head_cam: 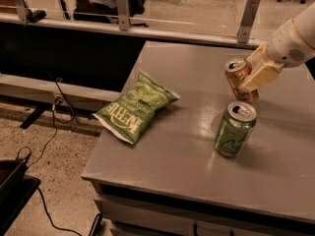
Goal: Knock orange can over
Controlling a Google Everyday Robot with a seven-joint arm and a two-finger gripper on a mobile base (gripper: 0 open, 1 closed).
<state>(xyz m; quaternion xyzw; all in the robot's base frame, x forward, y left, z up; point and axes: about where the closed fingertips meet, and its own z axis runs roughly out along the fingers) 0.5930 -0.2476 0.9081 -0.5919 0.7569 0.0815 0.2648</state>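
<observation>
The orange can is at the right of the grey table, tilted with its silver top leaning left. My gripper reaches in from the upper right on a white arm. Its cream fingers are opening around the can's right side, one in front and one behind. The can's base is at or just above the table surface; I cannot tell which.
A green can stands upright just in front of the orange can, close below the gripper. A green chip bag lies at the table's left. A glass partition runs along the far edge. Cables lie on the floor at left.
</observation>
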